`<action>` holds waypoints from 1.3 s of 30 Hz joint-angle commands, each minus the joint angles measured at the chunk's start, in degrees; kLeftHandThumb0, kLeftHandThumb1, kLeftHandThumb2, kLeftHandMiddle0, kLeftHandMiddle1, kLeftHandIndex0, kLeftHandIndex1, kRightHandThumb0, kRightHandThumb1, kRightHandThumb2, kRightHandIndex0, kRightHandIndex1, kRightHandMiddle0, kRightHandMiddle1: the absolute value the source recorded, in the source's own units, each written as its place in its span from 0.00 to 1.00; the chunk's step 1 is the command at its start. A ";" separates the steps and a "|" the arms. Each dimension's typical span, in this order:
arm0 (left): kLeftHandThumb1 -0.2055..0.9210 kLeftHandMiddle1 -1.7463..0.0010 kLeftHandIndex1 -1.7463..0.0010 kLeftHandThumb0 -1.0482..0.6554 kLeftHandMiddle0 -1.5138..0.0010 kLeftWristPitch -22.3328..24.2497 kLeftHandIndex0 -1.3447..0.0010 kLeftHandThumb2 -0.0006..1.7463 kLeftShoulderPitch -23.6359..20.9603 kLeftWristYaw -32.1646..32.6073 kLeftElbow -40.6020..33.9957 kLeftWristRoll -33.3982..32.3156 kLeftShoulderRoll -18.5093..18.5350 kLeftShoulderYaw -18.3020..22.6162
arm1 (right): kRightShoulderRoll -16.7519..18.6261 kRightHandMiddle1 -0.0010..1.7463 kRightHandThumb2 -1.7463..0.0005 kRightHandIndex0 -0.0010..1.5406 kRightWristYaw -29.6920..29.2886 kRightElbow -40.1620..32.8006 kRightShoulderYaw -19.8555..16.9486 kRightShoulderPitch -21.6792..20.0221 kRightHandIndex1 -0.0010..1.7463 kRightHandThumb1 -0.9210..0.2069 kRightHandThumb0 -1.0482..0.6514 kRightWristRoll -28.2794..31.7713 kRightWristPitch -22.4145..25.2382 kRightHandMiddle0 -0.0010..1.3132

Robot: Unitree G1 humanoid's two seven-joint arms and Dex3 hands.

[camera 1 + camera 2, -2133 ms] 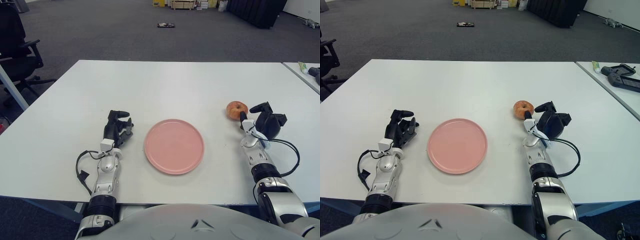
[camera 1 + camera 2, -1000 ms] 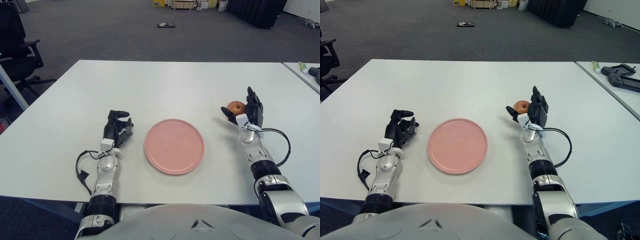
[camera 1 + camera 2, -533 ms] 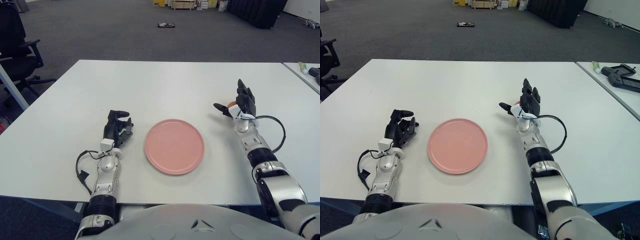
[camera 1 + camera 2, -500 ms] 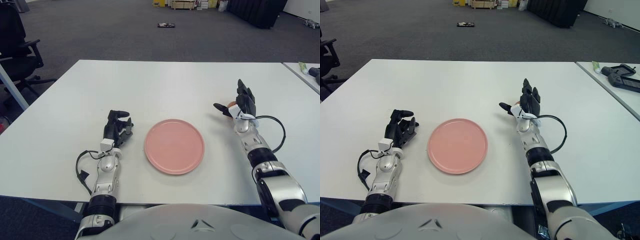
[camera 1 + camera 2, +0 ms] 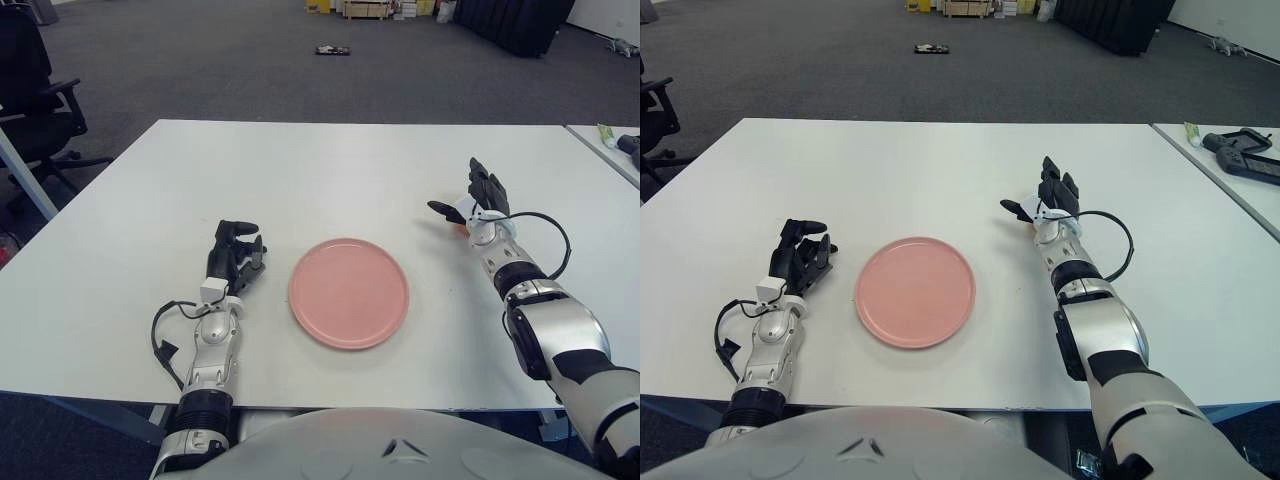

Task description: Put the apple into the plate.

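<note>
Pink plate (image 5: 349,292) sits empty mid-table. My right hand (image 5: 472,205) stands right of it, fingers spread around the mostly hidden apple (image 5: 459,226), grip not confirmed. Advice: close firmly before lifting, then carry leftward. Left hand (image 5: 234,257) parked, curled, holding nothing.

- Your robot's left hand (image 5: 235,256) has black, segmented fingers and a black palm above a white wrist block.
- Its left forearm (image 5: 208,358) is silver-grey metal ending in a black ribbed collar near the elbow.
- A black cable (image 5: 163,338) loops out beside that forearm.
- The right hand (image 5: 1051,201) shows the same black fingers and a white wrist piece.
- A thin black cable (image 5: 1122,245) arcs off the right wrist.
- The right forearm (image 5: 1102,340) is glossy silver with black joint bands.
</note>
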 commanded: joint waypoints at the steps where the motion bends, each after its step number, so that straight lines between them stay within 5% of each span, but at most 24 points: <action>1: 0.90 0.12 0.00 0.40 0.67 0.83 0.81 0.39 0.71 0.50 1.43 -0.19 -0.05 0.34 | -0.28 0.35 0.56 0.01 0.24 2.13 0.47 -0.69 0.16 0.34 0.19 -0.02 2.07 0.00; 17: 0.88 0.10 0.00 0.40 0.67 0.42 0.80 0.41 1.12 0.27 1.13 -0.71 0.12 0.64 | -1.00 0.66 0.46 0.00 0.15 3.82 1.23 -1.97 0.65 0.29 0.30 0.43 10.17 0.00; 27: 0.88 0.11 0.00 0.40 0.67 1.20 0.80 0.41 1.37 0.08 -0.01 -0.76 0.24 0.54 | -1.00 0.85 0.44 0.04 -1.26 3.30 1.29 -1.58 0.76 0.25 0.30 0.48 15.20 0.00; 39: 0.88 0.12 0.00 0.40 0.67 2.05 0.80 0.41 1.08 0.15 -0.19 -0.32 0.56 0.53 | -0.81 0.89 0.45 0.08 3.37 1.53 3.47 -1.51 0.80 0.23 0.28 -0.22 25.63 0.00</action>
